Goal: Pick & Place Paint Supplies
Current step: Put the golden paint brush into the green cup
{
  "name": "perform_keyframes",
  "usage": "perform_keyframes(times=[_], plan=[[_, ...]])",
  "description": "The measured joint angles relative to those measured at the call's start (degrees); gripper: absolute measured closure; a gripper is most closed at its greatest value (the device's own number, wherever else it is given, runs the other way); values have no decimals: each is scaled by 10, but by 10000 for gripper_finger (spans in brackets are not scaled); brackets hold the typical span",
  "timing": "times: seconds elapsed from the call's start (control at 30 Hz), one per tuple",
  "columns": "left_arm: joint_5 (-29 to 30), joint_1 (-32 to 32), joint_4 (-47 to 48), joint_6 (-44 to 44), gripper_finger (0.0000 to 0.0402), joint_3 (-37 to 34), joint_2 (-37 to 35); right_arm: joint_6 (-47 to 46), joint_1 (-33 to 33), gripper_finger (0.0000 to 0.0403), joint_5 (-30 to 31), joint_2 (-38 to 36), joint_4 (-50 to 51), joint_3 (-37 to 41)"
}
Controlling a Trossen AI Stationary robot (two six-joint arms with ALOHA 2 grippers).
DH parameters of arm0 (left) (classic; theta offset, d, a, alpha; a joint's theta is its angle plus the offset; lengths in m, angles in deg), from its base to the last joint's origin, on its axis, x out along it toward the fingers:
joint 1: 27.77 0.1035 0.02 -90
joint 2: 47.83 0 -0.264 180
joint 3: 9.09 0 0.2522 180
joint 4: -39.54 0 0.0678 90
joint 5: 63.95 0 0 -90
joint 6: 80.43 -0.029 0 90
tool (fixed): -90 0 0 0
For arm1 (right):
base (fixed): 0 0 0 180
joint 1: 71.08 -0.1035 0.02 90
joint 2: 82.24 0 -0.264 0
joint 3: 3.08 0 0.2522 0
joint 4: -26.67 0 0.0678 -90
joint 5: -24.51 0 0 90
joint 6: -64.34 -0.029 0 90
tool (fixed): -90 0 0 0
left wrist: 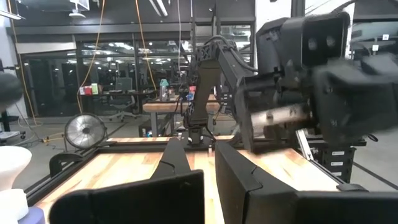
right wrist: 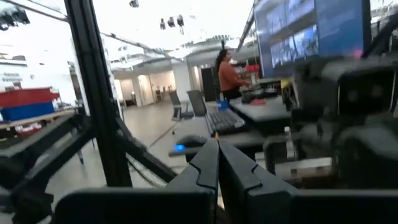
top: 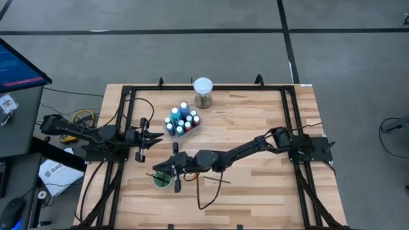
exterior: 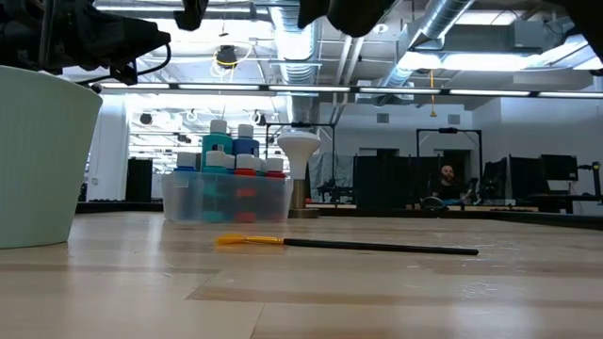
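From above, we see the left gripper [top: 155, 137] with fingers pressed together at the wooden table's [top: 255, 191] left edge. The right gripper [top: 174, 167], fingers together and empty, hangs over the pale green cup [top: 161, 180].

At table height, white-capped paint bottles [exterior: 226, 155] fill a clear plastic bin [exterior: 224, 199]; an orange-tipped dark-handled brush [exterior: 344, 245] lies nearer.

White-capped paint bottles [top: 182, 121] in blue, teal and red stand upright, packed together in a clear tub [exterior: 226, 200], toward 12 o'clock on the desk. An orange-tipped brush [exterior: 349, 245] with a thin dark handle lies flat on the wood toward 6 o'clock, well apart from the bottles.
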Motion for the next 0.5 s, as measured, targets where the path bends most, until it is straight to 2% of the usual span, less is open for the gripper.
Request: perform_keyframes(times=[0.5], plan=[[0, 0, -2, 0, 401, 0, 4, 26, 0, 402, -12, 3, 40, 0]])
